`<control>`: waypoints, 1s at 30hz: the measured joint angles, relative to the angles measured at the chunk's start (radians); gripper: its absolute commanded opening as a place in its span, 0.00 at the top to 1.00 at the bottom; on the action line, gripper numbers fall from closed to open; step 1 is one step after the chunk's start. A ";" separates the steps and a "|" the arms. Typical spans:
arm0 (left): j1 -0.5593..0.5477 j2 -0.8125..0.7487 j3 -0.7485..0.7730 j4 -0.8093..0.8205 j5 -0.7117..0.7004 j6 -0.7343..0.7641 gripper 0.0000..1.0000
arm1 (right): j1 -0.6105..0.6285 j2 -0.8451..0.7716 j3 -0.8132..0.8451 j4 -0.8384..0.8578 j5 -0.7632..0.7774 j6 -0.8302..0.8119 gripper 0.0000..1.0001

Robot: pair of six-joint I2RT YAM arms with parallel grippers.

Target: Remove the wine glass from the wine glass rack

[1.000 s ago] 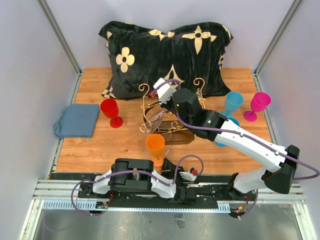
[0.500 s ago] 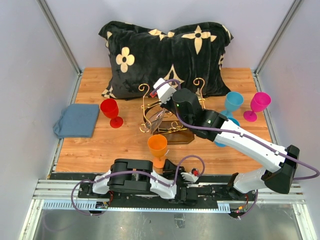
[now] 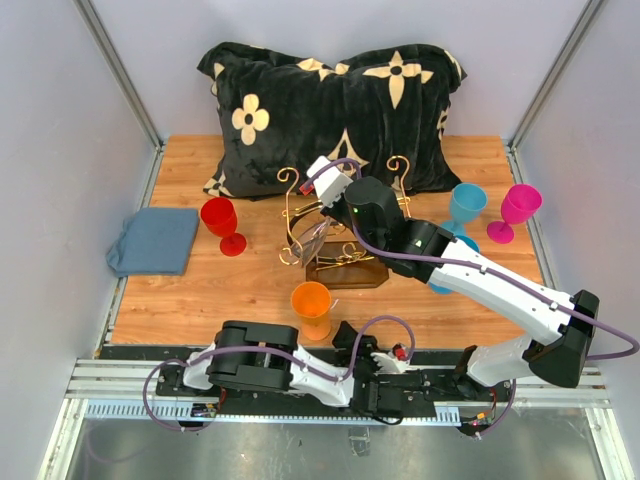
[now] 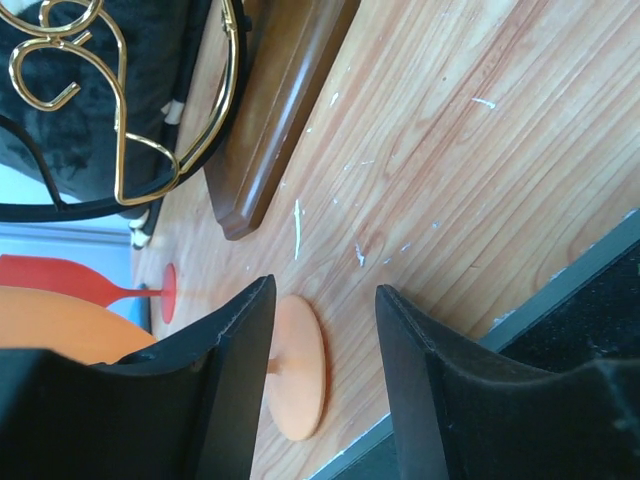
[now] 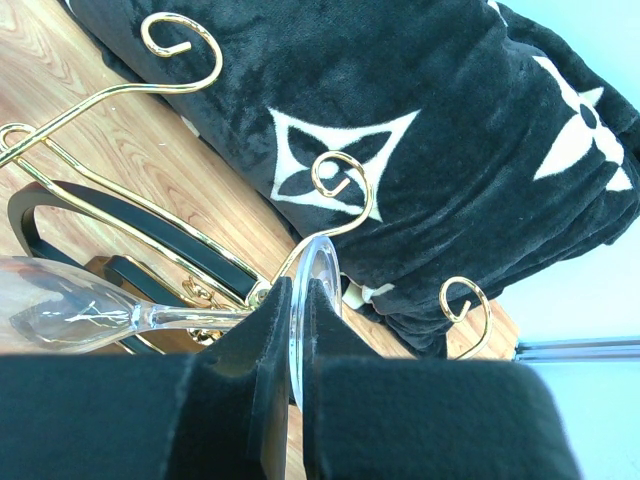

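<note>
A clear wine glass [image 5: 62, 306] hangs sideways on the wine glass rack [image 3: 349, 270], a gold wire stand with scroll arms [image 5: 340, 180] and black rails on a brown base. My right gripper [image 5: 297, 318] reaches over the rack and is shut on the glass's round foot [image 5: 322, 262]. In the top view the same wine glass [image 3: 311, 240] shows just below the right wrist. My left gripper [image 4: 325, 295] is open near the table's front edge. Beyond its fingertips, untouched, is the foot [image 4: 302, 368] of an orange glass [image 3: 311, 300] that stands upright.
A black pillow [image 3: 330, 105] with cream flowers lies behind the rack. A red glass [image 3: 221, 222] and a folded blue cloth [image 3: 154, 241] are at the left. A cyan glass [image 3: 466, 205] and a magenta glass [image 3: 517, 208] stand at the right.
My left gripper has opened and let go of the orange glass, which has sunk slightly toward the front edge and stands on the table. The right arm has held still.
</note>
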 measured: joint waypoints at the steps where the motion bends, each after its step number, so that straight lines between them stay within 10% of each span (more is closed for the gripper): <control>1: 0.000 -0.003 0.000 0.006 0.005 0.000 0.46 | 0.000 0.000 0.000 0.000 0.000 0.000 0.99; 30: -0.109 -0.087 0.109 0.111 0.357 -0.053 0.48 | 0.040 -0.014 0.005 -0.008 0.054 -0.102 0.99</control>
